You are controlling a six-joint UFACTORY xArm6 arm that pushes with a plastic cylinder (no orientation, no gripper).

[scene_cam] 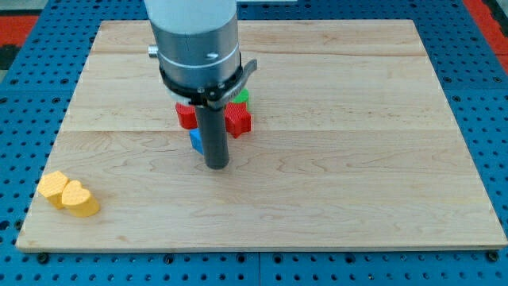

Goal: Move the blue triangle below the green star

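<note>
My tip (pixel 217 165) rests on the wooden board (pixel 357 159) near its middle, just right of and below the blue block (pixel 195 141). The rod hides most of that block, so its triangle shape cannot be made out. A green block (pixel 242 96), mostly hidden behind the arm, peeks out above and to the right of the rod; its star shape is not clear. A red block (pixel 186 116) sits above the blue one, and another red block (pixel 238 120) sits right of the rod, below the green one.
Two yellow blocks (pixel 53 187) (pixel 80 199) lie touching at the board's bottom left corner. The board sits on a blue pegboard surface (pixel 32 95).
</note>
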